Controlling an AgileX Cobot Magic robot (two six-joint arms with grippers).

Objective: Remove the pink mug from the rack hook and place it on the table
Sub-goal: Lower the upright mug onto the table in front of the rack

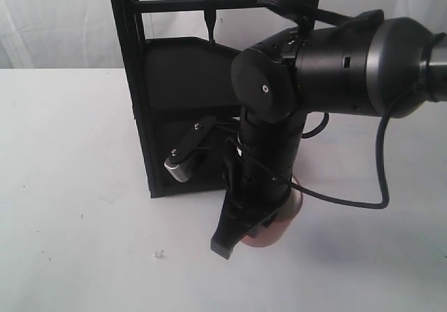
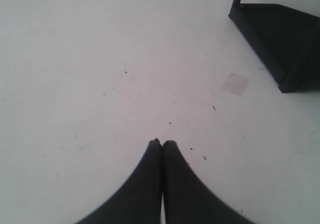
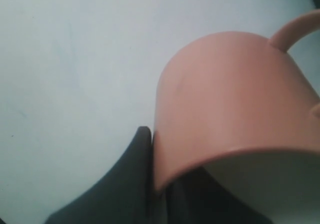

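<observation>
The pink mug (image 1: 283,218) is off the rack hook (image 1: 209,13) and sits low over the white table (image 1: 77,186), in front of the rack. My right gripper (image 1: 241,239) points down and is shut on the mug's wall. In the right wrist view the pink mug (image 3: 235,98) is tilted, its cream inside facing the camera and its handle (image 3: 295,31) on the far side. One finger (image 3: 132,174) presses the outside and the other sits inside the rim. I cannot tell whether the mug touches the table. My left gripper (image 2: 162,144) is shut and empty above bare table.
The tall black rack (image 1: 174,95) stands at the back middle, its base corner (image 2: 280,43) showing in the left wrist view. The right arm's bulky body (image 1: 335,68) and its cable (image 1: 380,151) hang in front of the rack's right side. A small white speck (image 1: 159,254) lies near the front.
</observation>
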